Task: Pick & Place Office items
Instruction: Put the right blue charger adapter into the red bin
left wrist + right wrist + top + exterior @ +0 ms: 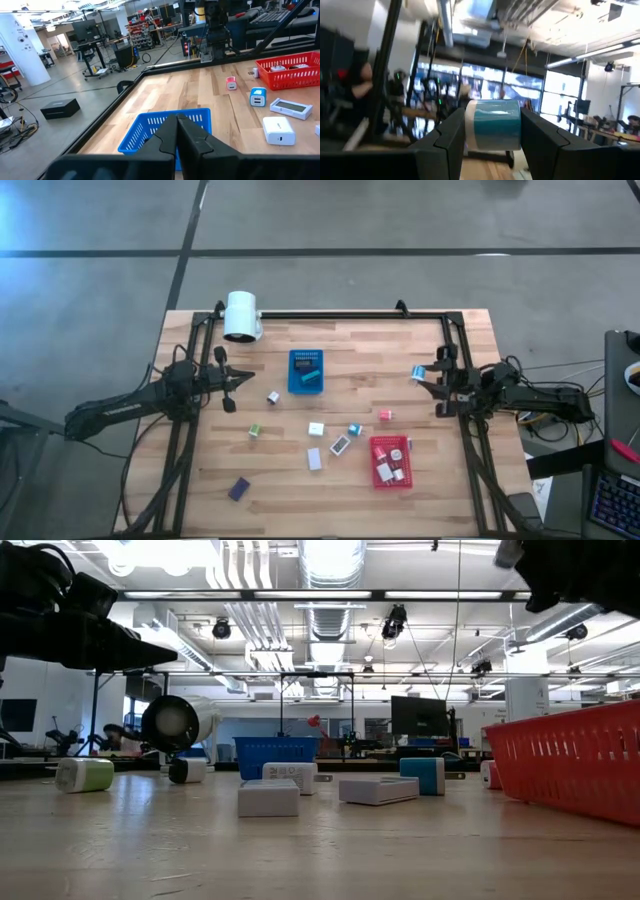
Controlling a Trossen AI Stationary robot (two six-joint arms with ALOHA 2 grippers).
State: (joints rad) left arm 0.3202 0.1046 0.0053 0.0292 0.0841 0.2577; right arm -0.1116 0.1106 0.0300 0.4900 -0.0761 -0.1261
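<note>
Holding a teal-and-white block (494, 125) between its fingers, the right gripper (422, 372) hangs at the table's three o'clock edge; the left gripper (232, 389), fully closed and empty, waits at nine o'clock. Swinging fast toward the red tray (405, 479) could shake the block loose.

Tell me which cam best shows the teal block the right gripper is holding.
Right wrist view: the teal-and-white block fills the frame centre, clamped between the right gripper fingers. The high view shows it only as a small teal speck at the table's right edge. Low view doesn't show it; left wrist view shows it small at the top.
</note>
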